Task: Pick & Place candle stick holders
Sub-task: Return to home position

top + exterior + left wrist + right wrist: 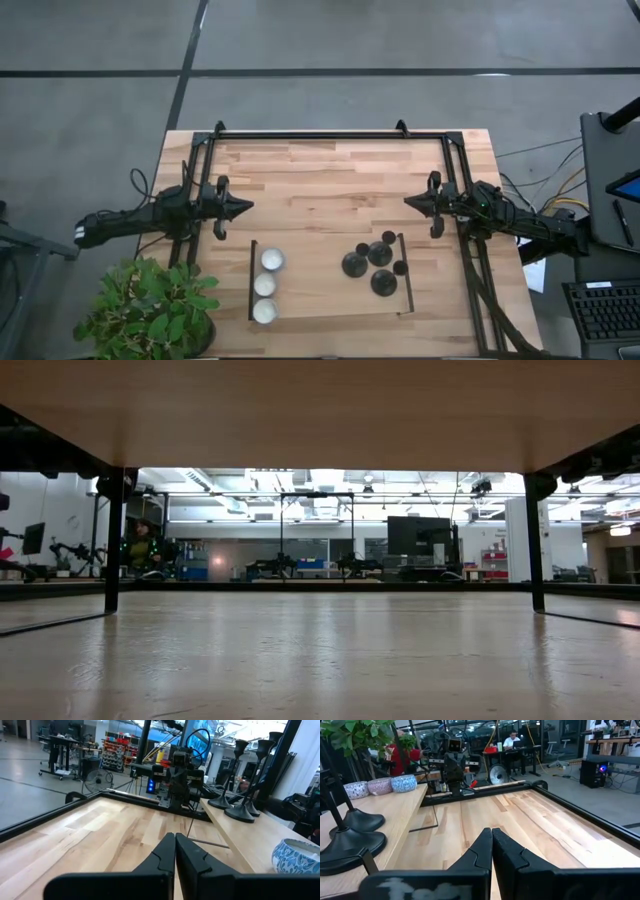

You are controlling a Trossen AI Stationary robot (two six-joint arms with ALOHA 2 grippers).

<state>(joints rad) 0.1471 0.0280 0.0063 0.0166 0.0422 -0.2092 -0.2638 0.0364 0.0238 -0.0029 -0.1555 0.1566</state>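
Three black candle stick holders (378,264) stand upright on their round disc bases on a raised light wooden board (320,300) near the table's near edge, right of centre. They also show in the left wrist view (241,800) and the right wrist view (350,840). My left gripper (248,207) is shut and empty at the table's left side, pointing right; it also shows in its wrist view (175,836). My right gripper (408,201) is shut and empty at the table's right side, pointing left; it also shows in its wrist view (492,831). The low view shows none of them.
Three small patterned bowls (266,285) stand in a row on the board's left end, also in the right wrist view (380,785). A black frame (330,134) runs along the table's far and side edges. A potted plant (150,310) stands at the near left corner. People sit in the room behind (512,740).
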